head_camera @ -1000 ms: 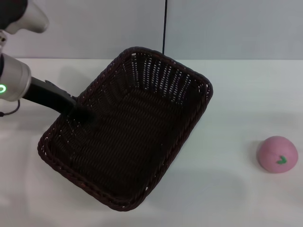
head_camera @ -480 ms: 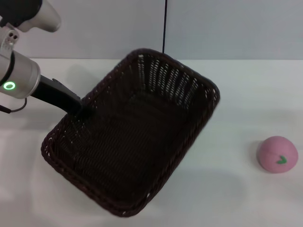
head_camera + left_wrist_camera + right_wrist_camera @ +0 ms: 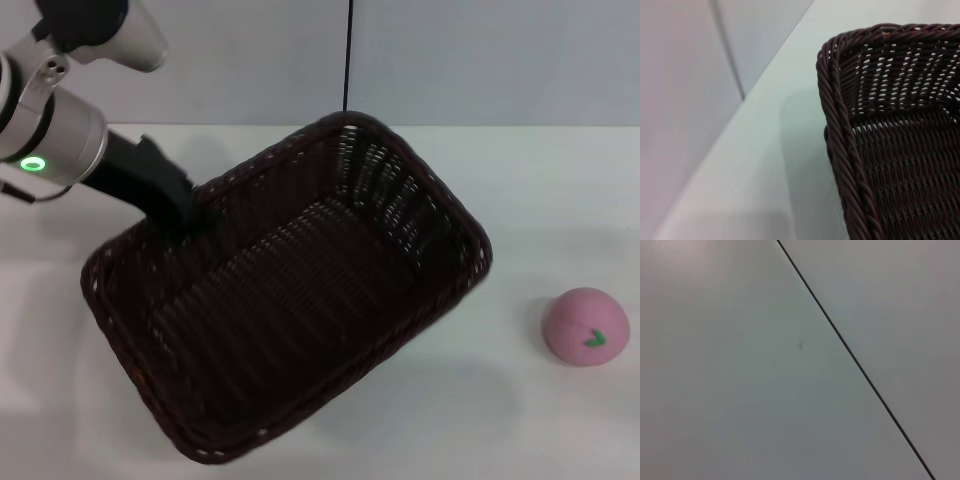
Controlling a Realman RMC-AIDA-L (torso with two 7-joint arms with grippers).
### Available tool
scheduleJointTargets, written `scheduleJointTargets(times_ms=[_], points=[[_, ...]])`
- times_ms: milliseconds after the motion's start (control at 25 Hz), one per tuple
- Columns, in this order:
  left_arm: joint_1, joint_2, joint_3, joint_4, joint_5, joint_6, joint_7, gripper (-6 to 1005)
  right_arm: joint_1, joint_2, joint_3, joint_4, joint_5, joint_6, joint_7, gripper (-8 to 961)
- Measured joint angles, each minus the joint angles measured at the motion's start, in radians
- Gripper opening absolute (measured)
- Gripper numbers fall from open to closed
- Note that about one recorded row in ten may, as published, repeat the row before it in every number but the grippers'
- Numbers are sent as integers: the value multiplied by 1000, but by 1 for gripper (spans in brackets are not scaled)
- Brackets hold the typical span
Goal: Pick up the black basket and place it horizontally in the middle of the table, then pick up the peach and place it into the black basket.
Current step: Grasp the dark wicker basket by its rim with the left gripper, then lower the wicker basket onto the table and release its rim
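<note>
left end effector [image 3: 178,215] is clamped on the far-left rim of the basket [image 3: 290,300], which sits skewed on the worktop [image 3: 560,200]. one-sided hold, so it could twist or slip. peach [image 3: 586,326] waits far right.

A pale grey wall [image 3: 480,60] stands behind the work surface, split by a thin black vertical seam [image 3: 349,55] that runs from the top of the head view down to the wall's foot. The right wrist view shows the wall with a black line [image 3: 855,360] crossing it on a slant, and a small dark speck [image 3: 800,345] beside that line.
</note>
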Motion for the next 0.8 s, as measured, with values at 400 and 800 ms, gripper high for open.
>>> scheduleJointTargets(times_ms=[400,800], points=[[-46,-6,174,53,-11,-96,329,217,-6,1,-2,-8,0,4,0,680],[-68,-10,278,58,-34,-145,378,217,-20,1,-2,-8,0,5,0,675]])
